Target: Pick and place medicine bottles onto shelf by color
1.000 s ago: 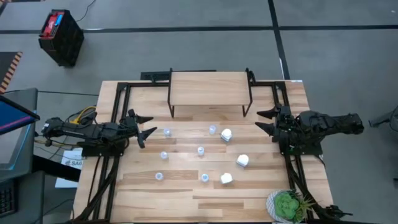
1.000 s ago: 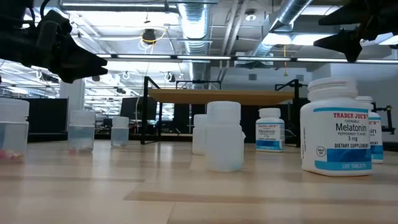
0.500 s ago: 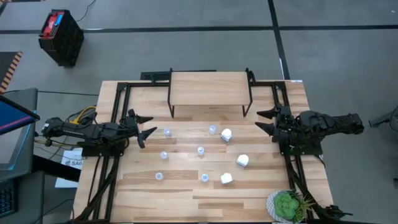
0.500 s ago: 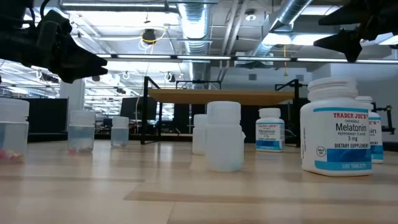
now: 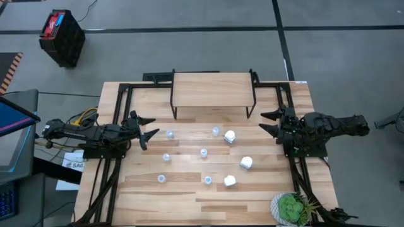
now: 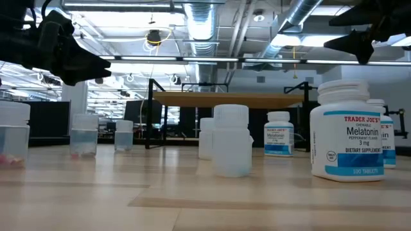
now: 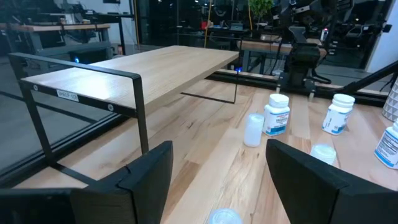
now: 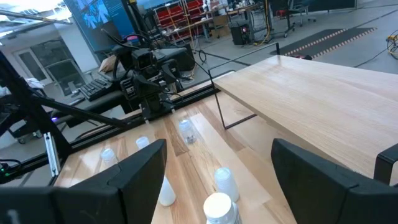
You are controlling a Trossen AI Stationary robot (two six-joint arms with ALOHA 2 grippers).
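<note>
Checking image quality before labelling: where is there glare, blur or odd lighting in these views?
Low view: bright ceiling lights backlight the scene; the nearest white bottle reads sharply, while the clear bottle looks soft. High view: even light, faint shadows under the shelf. Left wrist view: its own tool is dark and blurred.

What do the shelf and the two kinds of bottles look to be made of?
The shelf: a pale board with visible grain, likely matte wood, on thin black legs that look like metal. The white bottles: opaque and faintly glossy, probably plastic, with printed labels. The pale-blue bottles: translucent, with the background showing through, probably plastic, though glass can't be ruled out.
</note>
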